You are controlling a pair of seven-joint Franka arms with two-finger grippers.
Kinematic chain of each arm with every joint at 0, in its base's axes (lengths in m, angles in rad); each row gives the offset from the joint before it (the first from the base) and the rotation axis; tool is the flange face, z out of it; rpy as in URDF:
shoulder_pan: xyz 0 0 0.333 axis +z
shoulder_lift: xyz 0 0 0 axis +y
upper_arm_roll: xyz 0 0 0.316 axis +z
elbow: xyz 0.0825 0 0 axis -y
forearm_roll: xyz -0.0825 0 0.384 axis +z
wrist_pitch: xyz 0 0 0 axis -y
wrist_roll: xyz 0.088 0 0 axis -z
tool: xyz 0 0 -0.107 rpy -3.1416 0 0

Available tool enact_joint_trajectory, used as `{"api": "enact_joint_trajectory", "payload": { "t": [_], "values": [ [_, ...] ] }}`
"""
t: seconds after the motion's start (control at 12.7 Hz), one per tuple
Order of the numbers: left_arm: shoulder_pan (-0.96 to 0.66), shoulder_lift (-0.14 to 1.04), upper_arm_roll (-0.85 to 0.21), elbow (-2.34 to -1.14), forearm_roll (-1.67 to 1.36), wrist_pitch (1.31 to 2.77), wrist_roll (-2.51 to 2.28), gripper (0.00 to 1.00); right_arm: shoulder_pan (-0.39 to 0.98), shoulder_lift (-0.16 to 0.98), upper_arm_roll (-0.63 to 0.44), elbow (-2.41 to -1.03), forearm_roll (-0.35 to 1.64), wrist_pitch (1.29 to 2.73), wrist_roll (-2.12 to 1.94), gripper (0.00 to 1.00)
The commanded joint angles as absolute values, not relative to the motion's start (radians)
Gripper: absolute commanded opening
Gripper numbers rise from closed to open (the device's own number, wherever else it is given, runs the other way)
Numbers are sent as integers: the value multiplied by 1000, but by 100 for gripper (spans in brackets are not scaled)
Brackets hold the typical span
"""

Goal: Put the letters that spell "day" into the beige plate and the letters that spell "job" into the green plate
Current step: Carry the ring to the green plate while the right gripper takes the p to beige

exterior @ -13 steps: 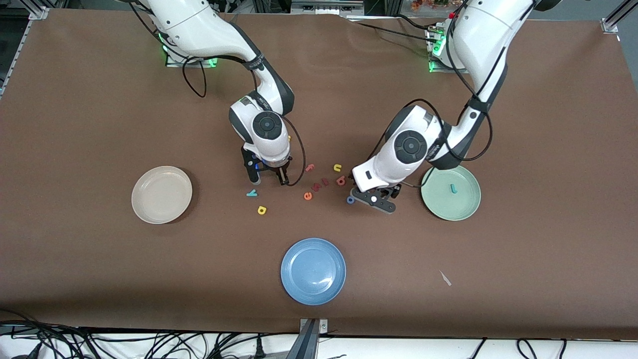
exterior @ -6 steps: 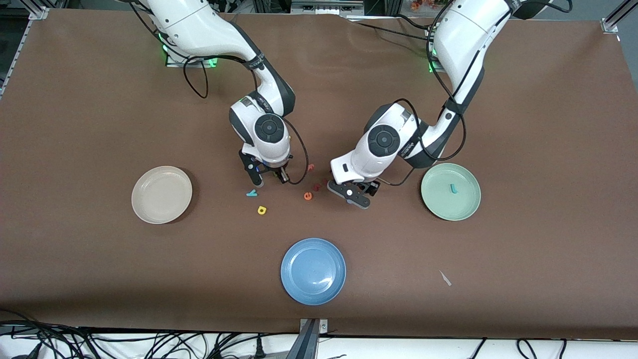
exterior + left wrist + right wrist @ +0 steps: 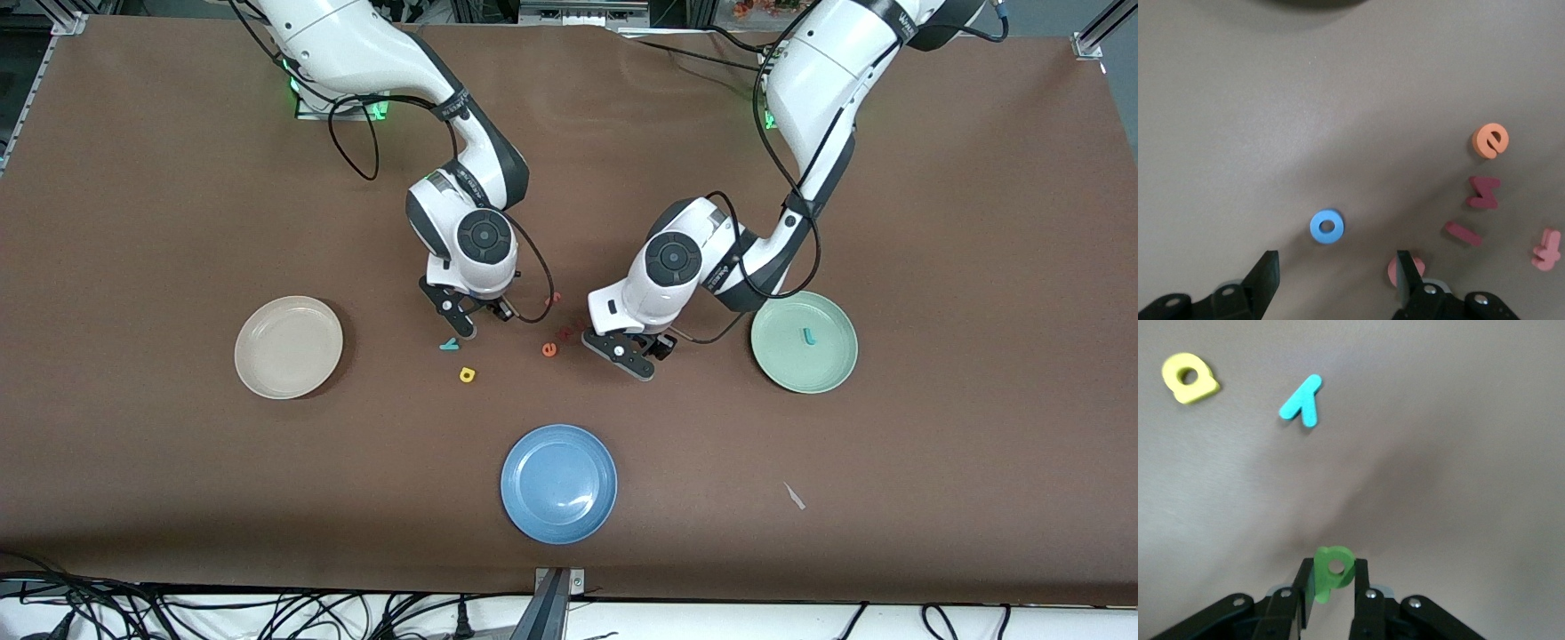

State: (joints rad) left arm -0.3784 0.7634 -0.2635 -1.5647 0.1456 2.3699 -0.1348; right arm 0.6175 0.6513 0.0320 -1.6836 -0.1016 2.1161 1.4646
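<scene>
My right gripper (image 3: 1333, 579) is shut on the green "d" (image 3: 1333, 568) and hangs just above the table beside the teal "y" (image 3: 1302, 401) and the yellow "a" (image 3: 1189, 378). In the front view the right gripper (image 3: 478, 317) is a little above the "y" (image 3: 450, 344). My left gripper (image 3: 1337, 257) is open over the letter cluster. The blue "o" (image 3: 1327, 227) lies just ahead of its fingertips, untouched. The salmon "b" (image 3: 1417, 267) shows partly from under one finger (image 3: 1403, 273). The teal "j" (image 3: 808, 336) lies in the green plate (image 3: 782, 364). The beige plate (image 3: 289, 347) holds nothing.
An orange "e" (image 3: 1489, 141), two dark red letters (image 3: 1483, 192) and a salmon "f" (image 3: 1546, 248) lie beside the "o". A blue plate (image 3: 559, 483) sits nearer the front camera. A small paper scrap (image 3: 794, 496) lies toward the left arm's end.
The left arm has shifted a little at the letter cluster, and its jaws have narrowed a little. The right gripper has shifted only slightly with the "d".
</scene>
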Motion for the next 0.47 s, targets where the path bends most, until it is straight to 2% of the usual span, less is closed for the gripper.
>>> {"api": "enact_joint_trajectory", "payload": {
  "t": [0.0, 0.39],
  "values": [
    [-384, 804, -259, -1528, 178, 2408, -127, 65, 614, 600, -8, -1692, -103, 2011, 1252, 0],
    [-382, 831, -256, -1526, 245, 2451, -121, 64, 614, 549, -84, -1697, -103, 1941, 1007, 0]
  ]
}}
